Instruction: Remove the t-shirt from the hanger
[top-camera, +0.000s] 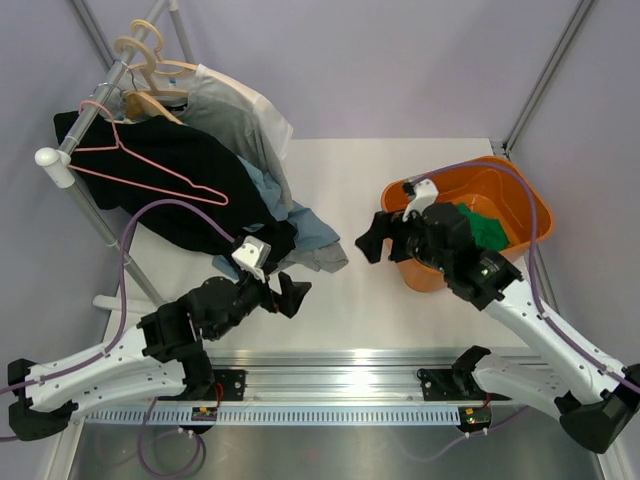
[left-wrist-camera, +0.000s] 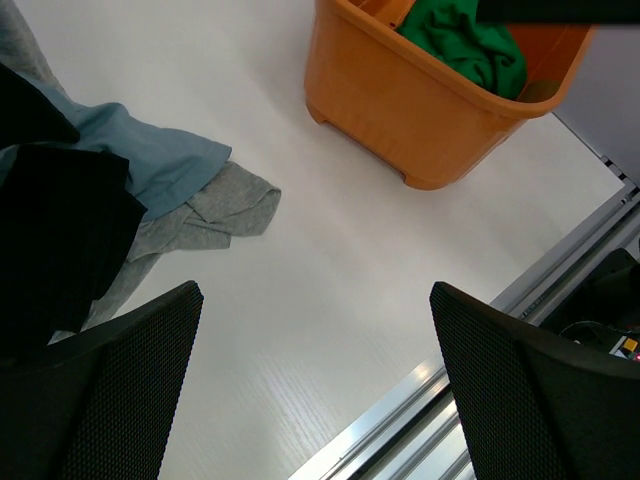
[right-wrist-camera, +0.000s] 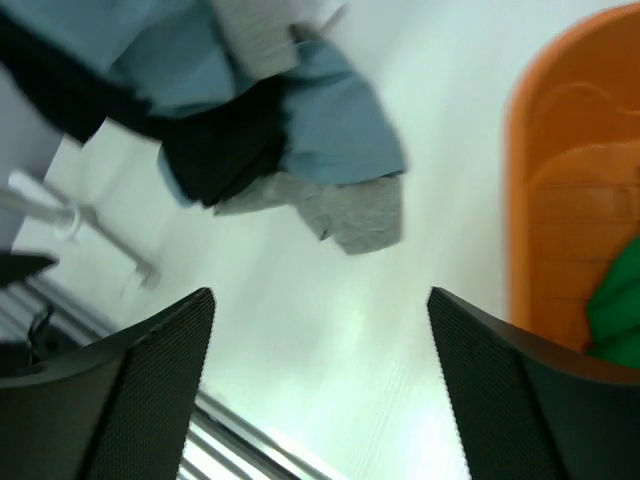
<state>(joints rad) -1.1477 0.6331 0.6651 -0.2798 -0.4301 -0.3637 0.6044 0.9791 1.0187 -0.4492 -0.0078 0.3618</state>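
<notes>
Both left gripper (top-camera: 288, 296) and right gripper (top-camera: 385, 238) gape empty; bright green cotton t-shirt (top-camera: 488, 228) in orange plastic basket (top-camera: 530, 195), frame right; thin pink wire hanger (top-camera: 150, 165) bare, upper left — looks done; you just retract.

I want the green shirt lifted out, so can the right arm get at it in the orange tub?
Probably yes. The green shirt lies uncovered in the open orange tub, and the right tool hangs open right beside its rim.
</notes>
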